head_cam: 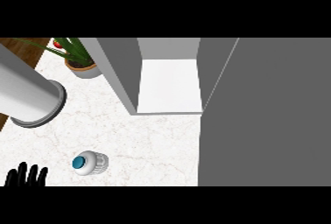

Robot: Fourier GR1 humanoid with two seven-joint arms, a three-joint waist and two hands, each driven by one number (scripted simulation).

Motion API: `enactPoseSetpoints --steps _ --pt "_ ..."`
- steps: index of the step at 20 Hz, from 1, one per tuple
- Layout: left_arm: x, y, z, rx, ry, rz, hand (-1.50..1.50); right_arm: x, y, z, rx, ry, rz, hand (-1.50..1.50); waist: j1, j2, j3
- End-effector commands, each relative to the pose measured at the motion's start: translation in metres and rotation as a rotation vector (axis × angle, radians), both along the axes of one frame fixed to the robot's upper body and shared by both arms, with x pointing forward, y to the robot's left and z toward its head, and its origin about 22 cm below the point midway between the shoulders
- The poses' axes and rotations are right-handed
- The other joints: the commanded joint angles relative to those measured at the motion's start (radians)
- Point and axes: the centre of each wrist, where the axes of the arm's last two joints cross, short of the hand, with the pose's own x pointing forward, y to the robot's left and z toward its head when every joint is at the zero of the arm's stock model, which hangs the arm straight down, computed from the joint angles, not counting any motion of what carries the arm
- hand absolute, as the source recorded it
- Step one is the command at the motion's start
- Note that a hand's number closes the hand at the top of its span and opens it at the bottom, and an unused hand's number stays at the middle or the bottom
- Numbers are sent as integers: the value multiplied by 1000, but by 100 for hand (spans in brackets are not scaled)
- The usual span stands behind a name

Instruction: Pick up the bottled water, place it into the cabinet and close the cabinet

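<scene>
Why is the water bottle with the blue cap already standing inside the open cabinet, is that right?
Not quite. The head view shows the bottle with its blue cap standing on the counter, in front of the open cabinet, not inside it. The cabinet's white shelf is bare.

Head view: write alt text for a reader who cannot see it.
A bottled water with a teal cap stands on the marble counter before an open grey cabinet. The left hand rests open at the lower left edge; a potted plant sits behind.
</scene>
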Motion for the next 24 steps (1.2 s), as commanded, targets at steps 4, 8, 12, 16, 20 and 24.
enactPoseSetpoints --steps 4,8,12,16,20,24 --pt "13 23 -48 -1 54 -5 -150 -17 1 46 24 -58 16 -150 3 2 0" --pt "32 13 -80 -19 79 -20 -150 -20 7 42 29 -72 16 -150 0 2 -1" --pt "45 18 -99 -28 77 8 -150 -26 2 35 6 -50 5 -150 -3 1 0" --pt "57 25 -113 -28 75 17 -150 -29 -1 35 6 -60 2 -150 -2 2 0" --pt "53 22 -130 -34 89 17 -150 -35 -11 34 -10 -51 14 -150 -2 1 0" --pt "68 29 -146 -17 86 39 -150 -35 -3 29 -8 -58 -6 -150 0 2 0"
